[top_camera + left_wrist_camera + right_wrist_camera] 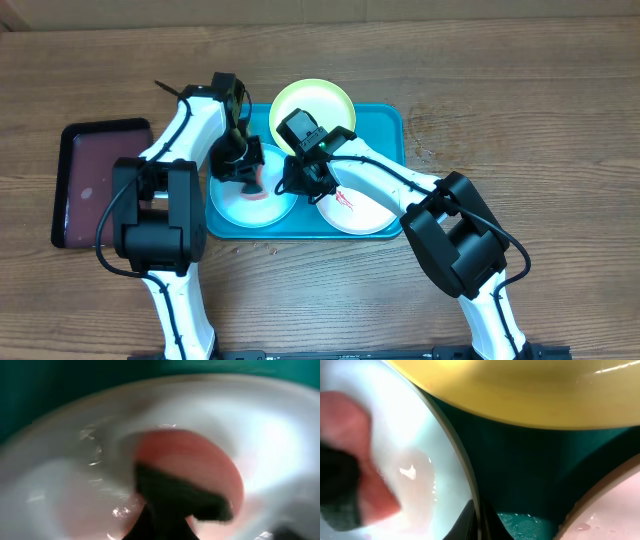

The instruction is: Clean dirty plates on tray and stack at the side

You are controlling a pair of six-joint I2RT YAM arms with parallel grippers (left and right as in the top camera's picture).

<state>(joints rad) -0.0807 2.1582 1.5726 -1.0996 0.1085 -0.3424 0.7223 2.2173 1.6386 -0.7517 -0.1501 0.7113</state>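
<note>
Where the brown wooden table (520, 90) fills the overhead view, the large teal-blue rectangular plastic tray (385, 125) lies in its middle, and a smaller dark maroon tray (100, 180) lies apart from it at the left. All three round plastic plates are on the teal-blue tray. The yellow-green plate (310, 100) is at the far edge, the pale blue plate (235, 205) is at the near left, and the white plate (365, 210) is at the near right. The left gripper (245, 170) is down over the pale blue plate, closed on a soft pink pad (252, 186) that presses on the plate's inside. In the left wrist view this pad is blurred, with wet shine around it. The right gripper (300, 180) is between the pale blue and the white plate; in the right wrist view its dark fingers (462, 525) stand on both sides of the pale blue plate's rim, closed on it. A small red smear (345, 198) shows on the white plate.
</note>
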